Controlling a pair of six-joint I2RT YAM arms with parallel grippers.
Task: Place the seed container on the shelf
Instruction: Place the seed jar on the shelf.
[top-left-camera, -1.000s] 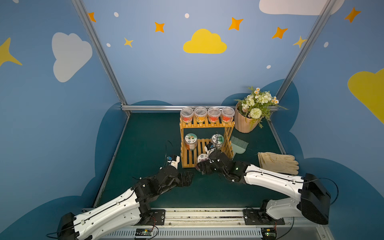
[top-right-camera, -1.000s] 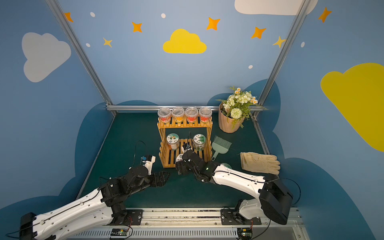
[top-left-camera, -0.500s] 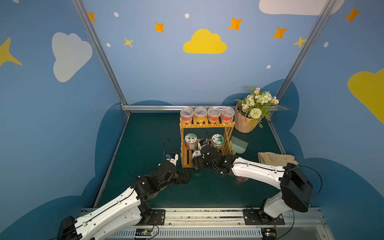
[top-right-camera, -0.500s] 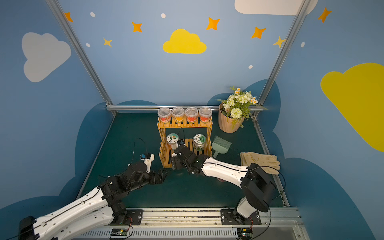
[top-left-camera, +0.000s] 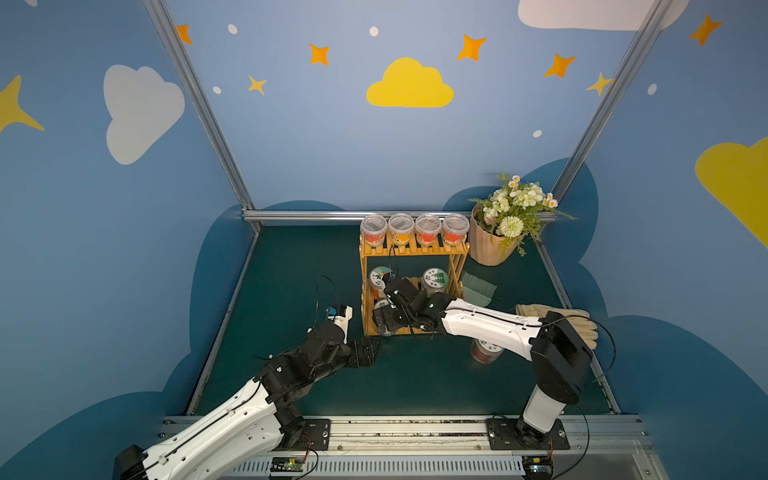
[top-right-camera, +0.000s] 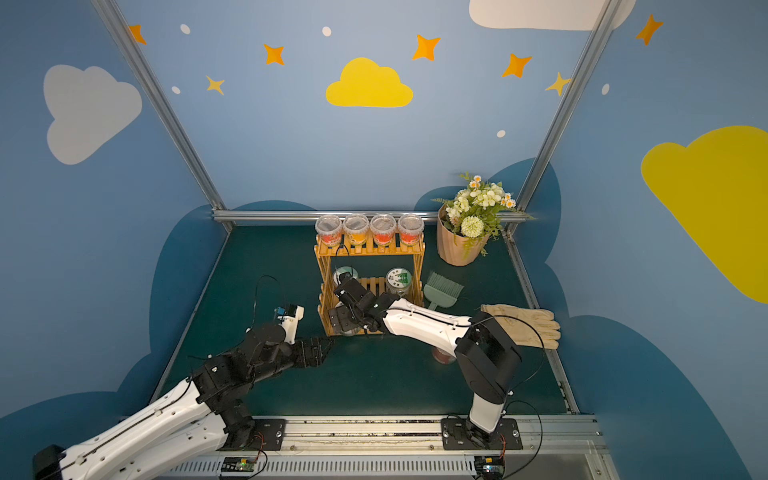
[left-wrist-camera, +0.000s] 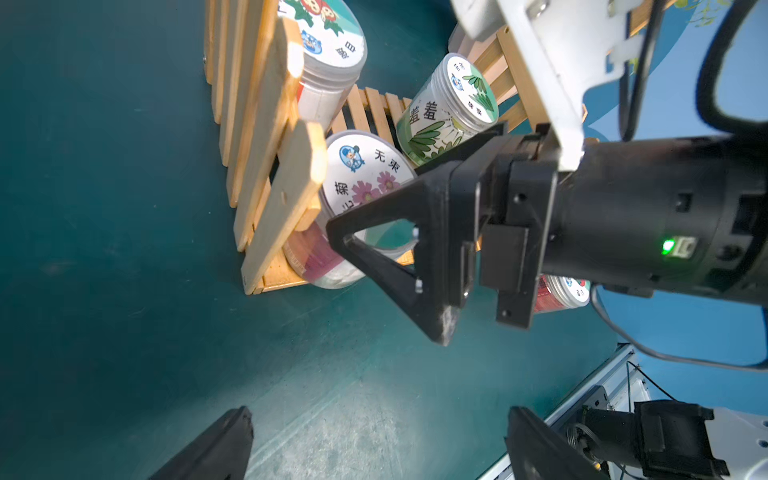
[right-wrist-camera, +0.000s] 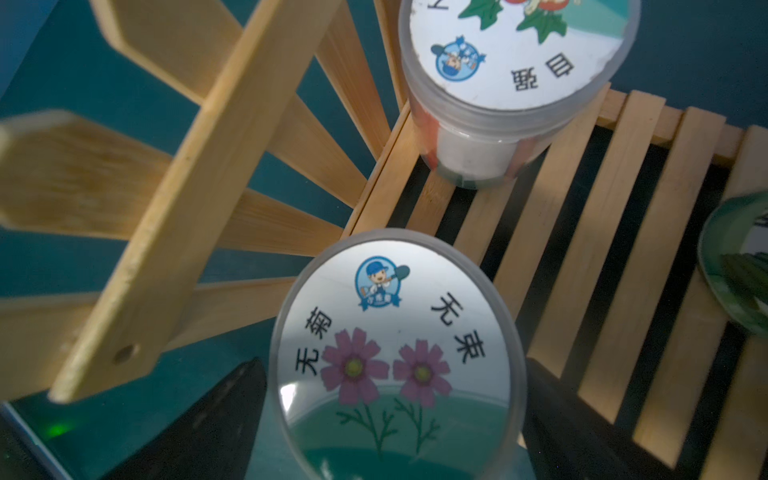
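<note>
The seed container (right-wrist-camera: 395, 353), a clear jar whose white lid bears pink flowers, stands upright at the front left corner of the wooden shelf's (top-left-camera: 415, 249) lower tier. It also shows in the left wrist view as the seed container (left-wrist-camera: 365, 174). My right gripper (right-wrist-camera: 395, 374) is open and straddles it, one finger on each side, with a slim gap on one side. In a top view the right gripper (top-left-camera: 384, 318) largely hides the jar. My left gripper (top-left-camera: 368, 351) hovers open and empty over the mat, just in front of the shelf's corner.
Two more jars (top-left-camera: 434, 279) stand on the lower tier and several cups (top-left-camera: 411, 228) on the top tier. Another jar (top-left-camera: 484, 351) stands on the mat under my right arm. A flowerpot (top-left-camera: 494, 241), green brush (top-left-camera: 478, 286) and gloves (top-left-camera: 557, 320) lie to the right.
My right arm carried the container left and forward into the shelf's front left corner, and its jaws have widened. The left arm edged slightly to the left.
</note>
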